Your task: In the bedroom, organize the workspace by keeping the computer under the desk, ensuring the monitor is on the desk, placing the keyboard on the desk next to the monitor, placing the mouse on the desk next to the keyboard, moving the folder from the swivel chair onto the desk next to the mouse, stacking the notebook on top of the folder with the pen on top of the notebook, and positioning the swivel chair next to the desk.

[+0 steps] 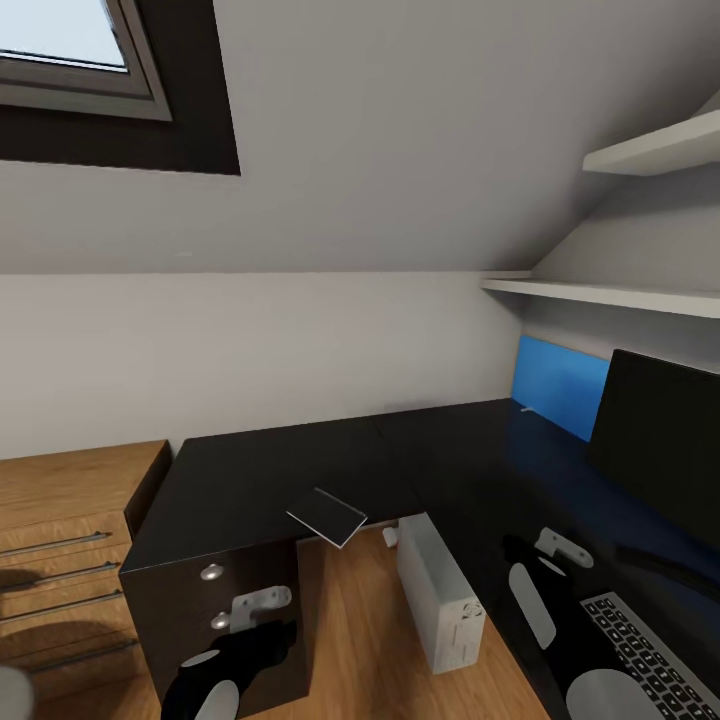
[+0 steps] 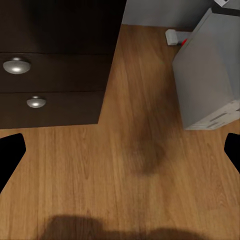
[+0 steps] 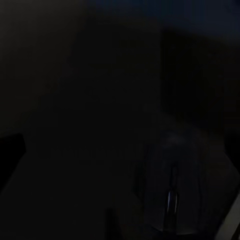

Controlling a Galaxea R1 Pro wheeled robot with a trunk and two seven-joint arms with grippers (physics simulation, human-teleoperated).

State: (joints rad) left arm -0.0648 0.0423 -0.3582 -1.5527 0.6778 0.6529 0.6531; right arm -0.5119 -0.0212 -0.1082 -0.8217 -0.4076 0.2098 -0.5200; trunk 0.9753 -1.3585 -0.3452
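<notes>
The black desk (image 1: 270, 470) carries the monitor (image 1: 660, 440) at the right, with the keyboard (image 1: 650, 650) in front of it. The grey notebook (image 1: 327, 515) overhangs the desk's inner edge. A tiny white sliver (image 1: 527, 409), possibly the pen, lies by the blue panel. The white computer (image 1: 440, 590) (image 2: 210, 75) stands on the floor under the desk. My left gripper (image 2: 120, 150) hangs open over bare floor beside the drawers. My right gripper (image 3: 120, 175) is open just above the dark desktop, with the mouse (image 3: 172, 192) below it. The folder is out of view, and only an edge of the swivel chair shows at the lower left.
The black drawer unit (image 1: 230, 600) (image 2: 50, 75) stands under the desk's left end, and a wooden dresser (image 1: 60, 540) sits left of it. White shelves (image 1: 640, 150) hang above the monitor. A blue wall panel (image 1: 560, 385) backs the desk. A small white box (image 2: 175, 36) lies behind the computer.
</notes>
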